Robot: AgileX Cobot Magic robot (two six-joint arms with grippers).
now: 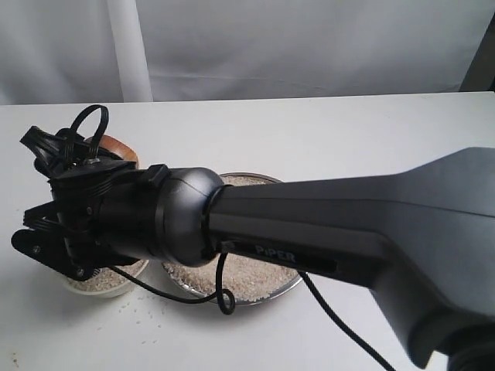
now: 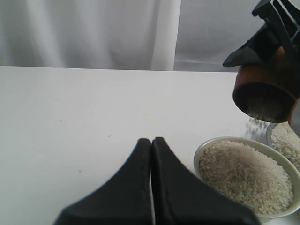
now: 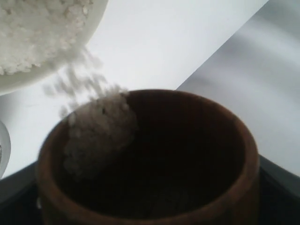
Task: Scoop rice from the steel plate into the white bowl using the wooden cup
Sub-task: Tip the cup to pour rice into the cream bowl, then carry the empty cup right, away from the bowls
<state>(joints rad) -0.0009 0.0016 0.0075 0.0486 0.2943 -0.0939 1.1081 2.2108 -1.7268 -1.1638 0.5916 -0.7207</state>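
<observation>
A small barrel-shaped wooden cup (image 2: 260,96) of polished reddish-brown wood is held tipped on its side in the air, its dark mouth facing down toward a white bowl (image 2: 206,147). The right hand (image 2: 275,70), black, is clamped around the cup; its long grey arm crosses the exterior view from 4 o'clock to 9 o'clock. Off-white rice (image 3: 98,131) is piled against the cup's low lip, and blurred grains hang in the air between that lip and the bowl.

The bowl is cream-white with thick smooth walls and holds a heaped mound of rice almost to its rim. In the exterior view it stands on the white table (image 1: 309,131) under the right hand, with the cup at its 12 o'clock. The steel plate (image 1: 255,300), wide, shallow and shiny with a raised rim, sits just beside the bowl at about 2 o'clock from it, largely hidden by the arm. A flat layer of rice covers the part of it that shows. A few stray grains (image 1: 139,309) lie on the table at the bowl's 4 o'clock.

The left hand (image 2: 151,154) is clenched on nothing, its two black fingers pressed together above bare table near the bowl.

A white curtain (image 1: 309,46) hangs behind the table.
</observation>
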